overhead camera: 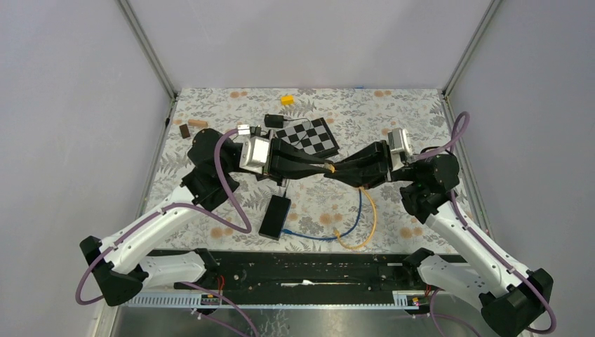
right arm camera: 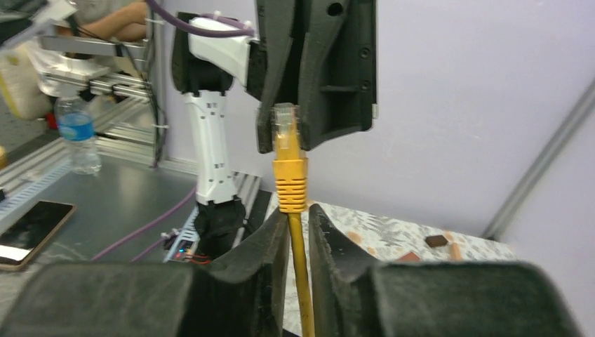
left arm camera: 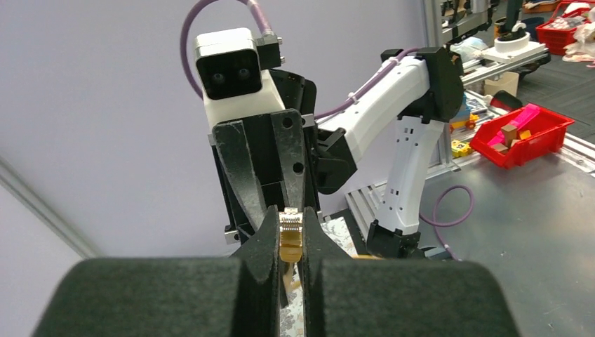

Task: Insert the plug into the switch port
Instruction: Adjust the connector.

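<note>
checkerboard card (overhead camera: 306,137), yellow block (overhead camera: 287,100), red bin (left arm camera: 520,137), water bottle (right arm camera: 76,137), phone (right arm camera: 28,225)

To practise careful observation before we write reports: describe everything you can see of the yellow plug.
The plug has a clear plastic tip with gold contacts and a ribbed yellow boot, and a yellow cable runs on from the boot. It is held in mid-air between the two arms. The left gripper is shut on its tip. The right gripper straddles the cable just behind the boot; whether it grips cannot be told.
</note>
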Controlling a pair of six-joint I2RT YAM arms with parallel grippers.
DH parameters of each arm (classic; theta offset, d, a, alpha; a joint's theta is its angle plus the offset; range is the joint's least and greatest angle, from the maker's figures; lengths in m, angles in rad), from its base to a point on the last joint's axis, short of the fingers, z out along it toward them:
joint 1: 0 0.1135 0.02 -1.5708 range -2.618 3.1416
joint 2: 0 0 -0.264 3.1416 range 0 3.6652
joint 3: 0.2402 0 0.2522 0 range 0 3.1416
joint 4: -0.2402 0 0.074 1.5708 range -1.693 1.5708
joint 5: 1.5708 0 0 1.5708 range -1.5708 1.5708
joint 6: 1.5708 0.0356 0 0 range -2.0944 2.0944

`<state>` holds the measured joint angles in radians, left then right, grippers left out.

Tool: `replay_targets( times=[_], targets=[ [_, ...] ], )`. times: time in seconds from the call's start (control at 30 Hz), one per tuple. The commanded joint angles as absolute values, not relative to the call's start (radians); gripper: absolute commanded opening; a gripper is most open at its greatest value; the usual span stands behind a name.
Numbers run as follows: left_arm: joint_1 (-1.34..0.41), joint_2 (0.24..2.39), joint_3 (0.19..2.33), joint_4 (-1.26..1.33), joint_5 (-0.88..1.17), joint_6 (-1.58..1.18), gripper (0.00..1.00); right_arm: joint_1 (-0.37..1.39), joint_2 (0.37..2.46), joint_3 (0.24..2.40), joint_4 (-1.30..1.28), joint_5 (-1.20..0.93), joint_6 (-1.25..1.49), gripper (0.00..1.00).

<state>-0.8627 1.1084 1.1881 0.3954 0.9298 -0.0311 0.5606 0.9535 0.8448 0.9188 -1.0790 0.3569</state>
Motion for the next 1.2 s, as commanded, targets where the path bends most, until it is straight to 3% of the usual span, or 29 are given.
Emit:
replay_targets(
  times=[0.0,0.1,0.17,0.33,0.43,0.6,1.0,1.17],
  targets=[
    [-0.87,1.094,1.214,0.368,0.885,0.016,0.0,0.566,0.925,0.853,0.728,-0.946,0.216,0.28],
    [-0.869,1.09,1.202,0.373,0.876,0.012,0.0,0.565,0.91,0.856,0.689,-0.946,0.178,0.41],
    [-0.87,1.081,1.189,0.386,0.857,0.006,0.0,0.565,0.897,0.855,0.674,-0.949,0.156,0.57],
    [-0.87,1.063,1.172,0.386,0.793,0.002,0.0,0.565,0.876,0.856,0.625,-0.906,0.111,0.71],
    [-0.869,1.053,1.171,0.373,0.724,0.002,0.0,0.565,0.849,0.833,0.608,-0.763,0.113,0.76],
    [-0.868,1.047,1.195,0.297,0.613,0.002,0.0,0.565,0.773,0.762,0.565,-0.462,0.117,0.83],
    [-0.867,1.054,1.191,0.17,0.274,0.033,0.0,0.565,0.703,0.726,0.458,-0.374,0.18,0.82],
    [-0.867,1.063,1.22,0.096,0.193,0.059,0.0,0.565,0.84,0.884,0.123,0.023,0.304,0.8]
  ],
)
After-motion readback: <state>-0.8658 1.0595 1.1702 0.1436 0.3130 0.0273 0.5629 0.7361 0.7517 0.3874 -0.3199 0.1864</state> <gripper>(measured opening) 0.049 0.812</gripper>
